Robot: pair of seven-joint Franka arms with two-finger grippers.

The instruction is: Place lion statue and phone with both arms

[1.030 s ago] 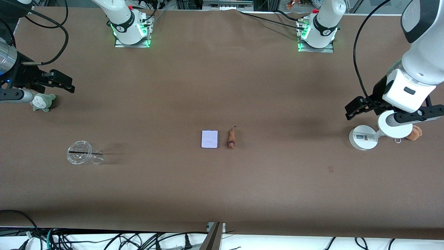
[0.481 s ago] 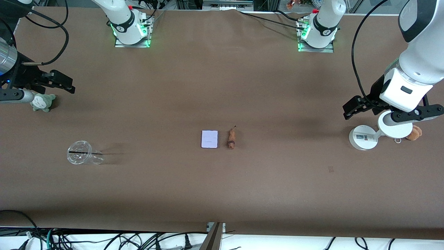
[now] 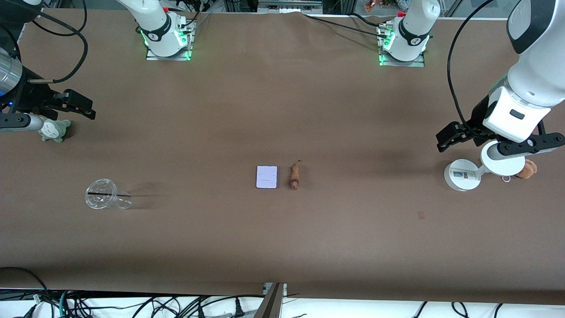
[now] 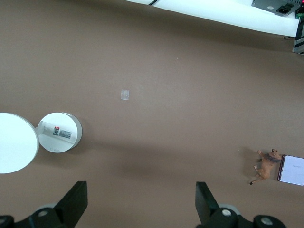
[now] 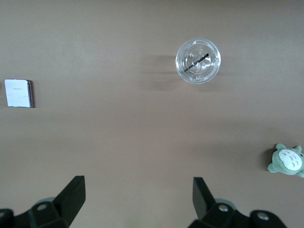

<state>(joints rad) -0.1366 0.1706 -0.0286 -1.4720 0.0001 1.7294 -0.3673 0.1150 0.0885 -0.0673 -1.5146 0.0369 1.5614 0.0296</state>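
Observation:
The phone (image 3: 267, 177), a flat pale lavender rectangle, lies at the table's middle. The lion statue (image 3: 294, 176), small and brown-orange, lies right beside it toward the left arm's end, apart from it. Both show in the left wrist view, the lion statue (image 4: 267, 166) and the phone (image 4: 293, 169). The phone also shows in the right wrist view (image 5: 19, 93). My left gripper (image 3: 443, 140) hangs open and empty over the table by the white stand; its view shows it open (image 4: 140, 202). My right gripper (image 3: 84, 107) hangs open and empty over the right arm's end (image 5: 137, 197).
A white round stand (image 3: 461, 176) and a tan plush with keyring (image 3: 526, 169) sit under the left arm. A grey-green plush (image 3: 54, 129) sits by the right gripper. A clear cup with a straw (image 3: 103, 199) lies nearer to the front camera than that plush.
The left arm's hand shifted slightly over the stand, then stopped. The right arm, phone and lion statue have not moved.

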